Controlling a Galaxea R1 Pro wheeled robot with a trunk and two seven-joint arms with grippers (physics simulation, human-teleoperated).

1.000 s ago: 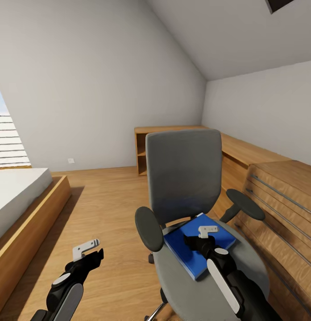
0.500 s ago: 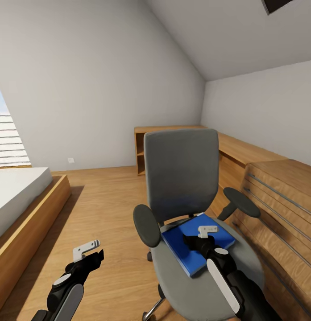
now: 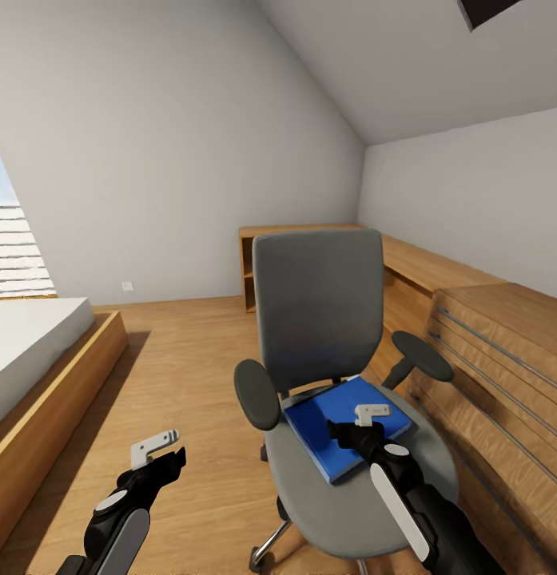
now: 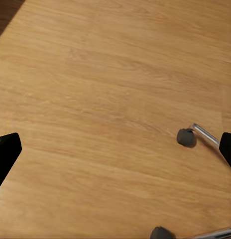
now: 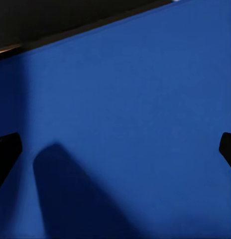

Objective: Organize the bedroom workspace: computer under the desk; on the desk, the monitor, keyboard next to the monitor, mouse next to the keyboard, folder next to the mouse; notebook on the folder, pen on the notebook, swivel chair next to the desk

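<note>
— Folder [image 3: 342, 423] first: where is it?

— It lies flat on the grey seat of the swivel chair [image 3: 318, 319], toward the backrest, between the two black armrests. It is bright blue, and one corner points to the front of the seat.

— And the right gripper [image 3: 360, 430]?

— It hangs directly above the folder, very close. In the right wrist view the blue cover [image 5: 125, 129] takes nearly all the picture, with the two dark fingertips at the far edges, wide apart. So the jaws are spread and hold nothing. I cannot tell if it touches the cover.

— The left gripper [image 3: 161, 457]?

— Low, over the wood floor [image 3: 190, 375], beside the chair on the bed's side. Its fingertips also stand wide apart, with only floor between them, and two casters of the chair base [image 4: 186, 137] are near.

— What is around the chair?

— A wooden-framed bed [image 3: 38, 359] on the left, a low wooden shelf unit [image 3: 262, 263] behind, and wooden drawers [image 3: 502, 359] just to the right.
</note>
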